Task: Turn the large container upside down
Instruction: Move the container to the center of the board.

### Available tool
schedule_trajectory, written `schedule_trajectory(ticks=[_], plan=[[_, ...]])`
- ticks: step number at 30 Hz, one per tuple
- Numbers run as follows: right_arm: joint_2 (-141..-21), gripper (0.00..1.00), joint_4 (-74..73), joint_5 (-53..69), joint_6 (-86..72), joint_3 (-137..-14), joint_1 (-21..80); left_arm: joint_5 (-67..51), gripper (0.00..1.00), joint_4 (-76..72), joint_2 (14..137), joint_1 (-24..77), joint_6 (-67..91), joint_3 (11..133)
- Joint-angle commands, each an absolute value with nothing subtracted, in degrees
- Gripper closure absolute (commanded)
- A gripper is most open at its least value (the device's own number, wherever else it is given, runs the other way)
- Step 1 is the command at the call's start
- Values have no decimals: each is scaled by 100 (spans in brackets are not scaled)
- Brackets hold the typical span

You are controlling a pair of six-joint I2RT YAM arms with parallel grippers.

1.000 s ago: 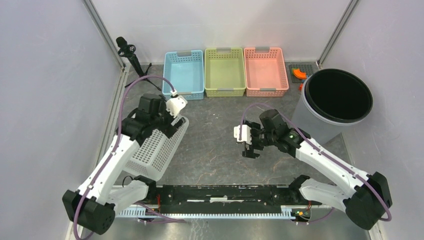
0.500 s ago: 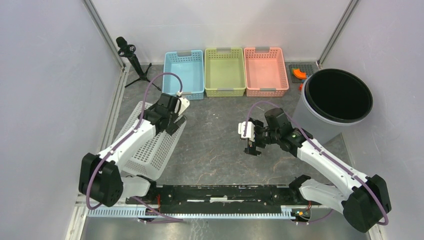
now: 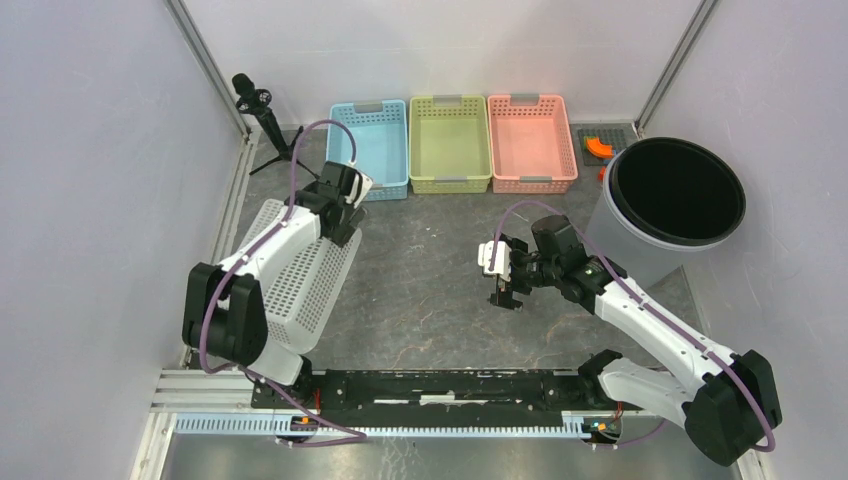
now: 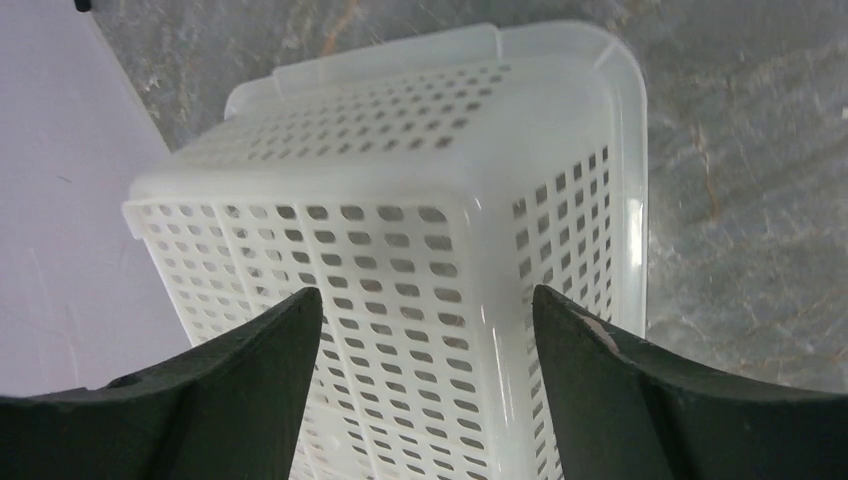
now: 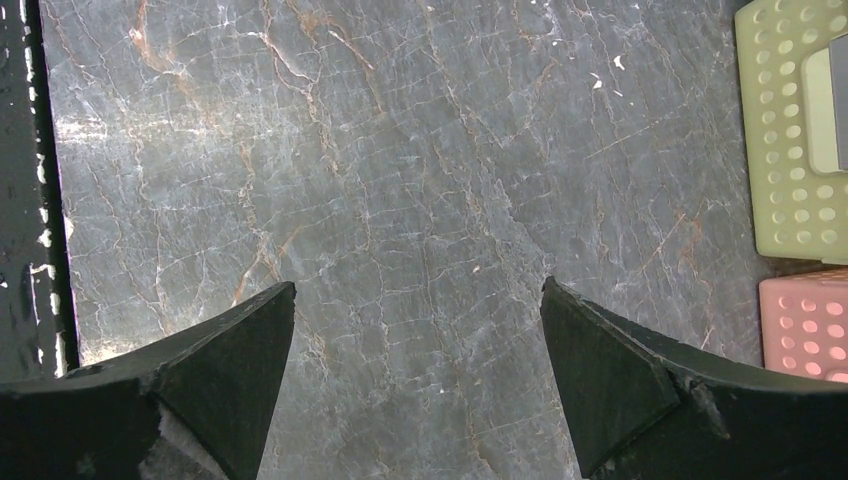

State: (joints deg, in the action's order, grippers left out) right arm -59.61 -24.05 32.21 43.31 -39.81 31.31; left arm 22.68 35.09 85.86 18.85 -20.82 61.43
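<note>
The large white perforated container (image 3: 300, 280) lies bottom up on the left side of the table, its rim down. It fills the left wrist view (image 4: 400, 150), where its slotted base and side wall show. My left gripper (image 3: 347, 200) hovers over the container's far end, open and empty; in the left wrist view (image 4: 427, 295) its fingers stand apart above the wall without touching it. My right gripper (image 3: 505, 290) is open and empty over bare table at the middle, as the right wrist view (image 5: 418, 285) shows.
A blue basket (image 3: 368, 148), a green basket (image 3: 450, 142) and a pink basket (image 3: 531, 140) stand in a row at the back. A big black-lined bin (image 3: 676, 190) stands at the right, an orange object (image 3: 598, 147) behind it. A small tripod (image 3: 262, 110) stands at the back left.
The container shifted slightly to the left, still lying bottom up. My left gripper moved toward the back. The right arm hardly moved.
</note>
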Motion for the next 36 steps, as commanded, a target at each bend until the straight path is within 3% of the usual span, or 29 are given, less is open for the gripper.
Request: schedule_trajectory(ticks=[1,4,10,12,15,23,27,36], plan=[[-5870,2,-2208,3340,4290,-3938,3077,1999,21,3665,8907,1670,-1596,6837],[-5850,2,-2190,3344,4280,-3929,3047,1844,29,3847,9177,1592,-1437,7184],[-5827,2,-2182,3340,4298,-3903,3022,1596,33,4051,9543,1503,-1317,7636],[-5818,2,-2171,3340,4307,-3886,3010,1230,24,4134,9344,1503,-1365,7788],[-5814,2,-2171,3356,4315,-3876,3001,829,2,4130,8713,1502,-1423,7805],[-5834,2,-2193,3395,4340,-3885,3006,1244,0,4178,8169,1505,-1651,7072],[-5856,2,-2200,3401,4342,-3885,2997,1254,5,3987,8228,1501,-1798,6634],[-5882,2,-2208,3424,4342,-3867,3005,1589,30,3643,8913,1503,-1676,6585]])
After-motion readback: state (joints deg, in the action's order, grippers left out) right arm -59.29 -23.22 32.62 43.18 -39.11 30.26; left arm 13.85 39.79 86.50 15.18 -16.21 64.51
